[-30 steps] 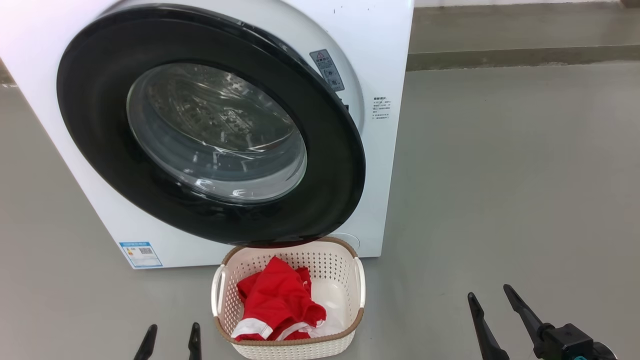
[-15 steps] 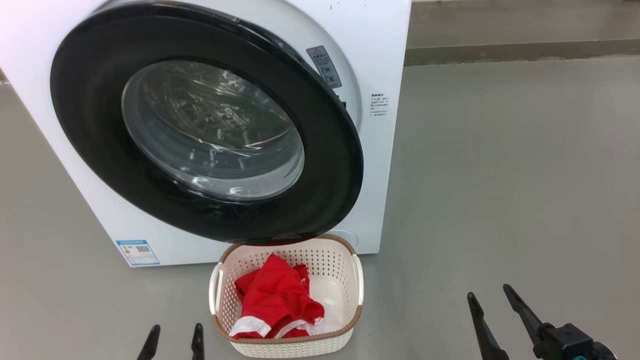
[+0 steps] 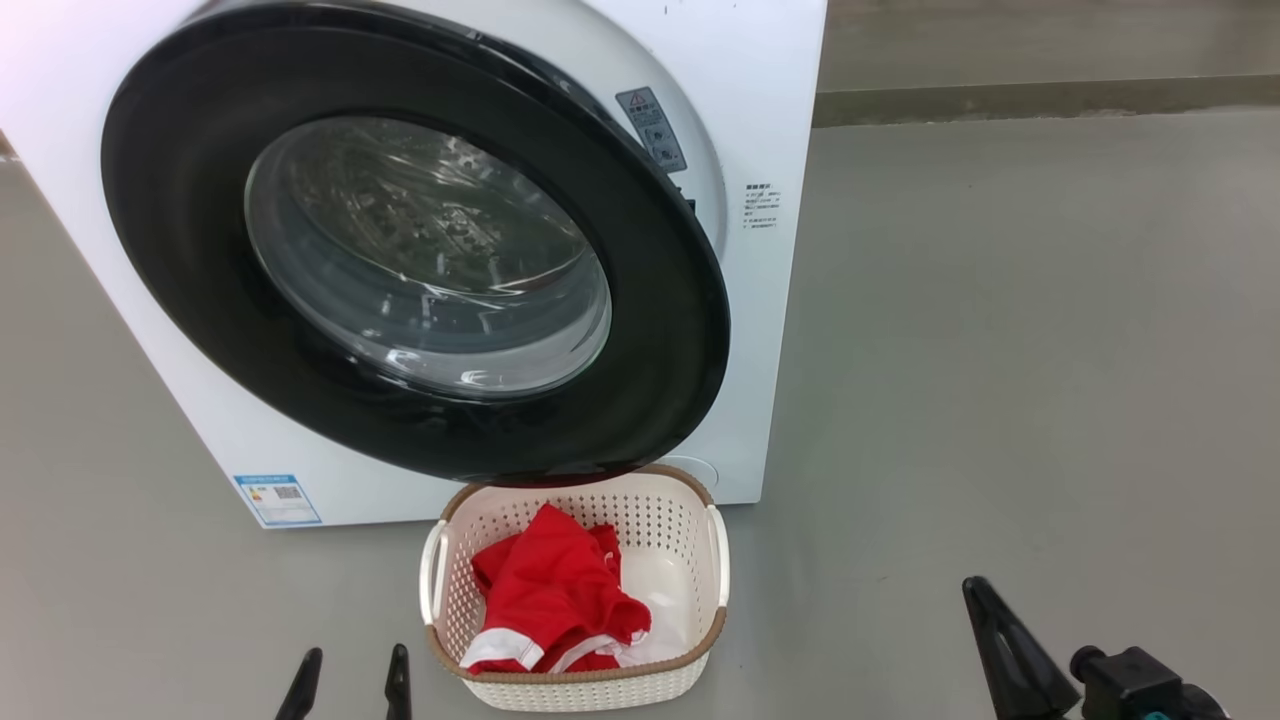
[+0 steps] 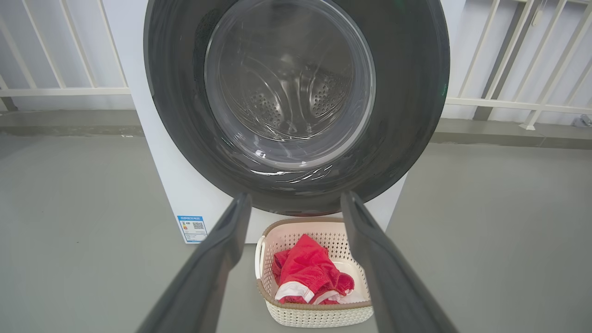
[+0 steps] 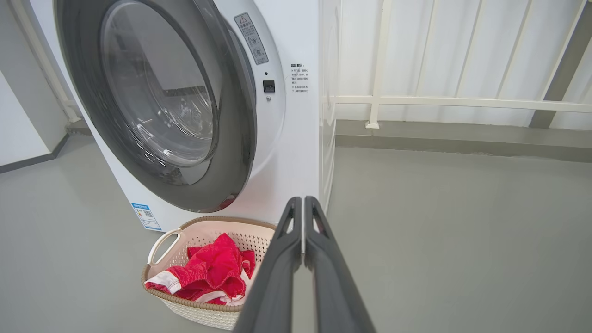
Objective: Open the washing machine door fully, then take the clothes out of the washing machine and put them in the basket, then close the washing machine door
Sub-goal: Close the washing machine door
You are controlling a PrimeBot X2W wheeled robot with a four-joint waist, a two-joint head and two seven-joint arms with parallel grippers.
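Shutting washing machine door (image 5: 152, 101) next (looks ajar): free edge up-left of right gripper (image 5: 303, 200), fingers pinched together. Left gripper (image 4: 296, 199) splayed, empty.

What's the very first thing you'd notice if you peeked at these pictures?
The huge round washing machine door, shiny black with a bulging glass window, stands out on the white washing machine at the upper left of the head view. Right below it, on the grey floor, bright red clothes with white trim lie in a small cream basket.
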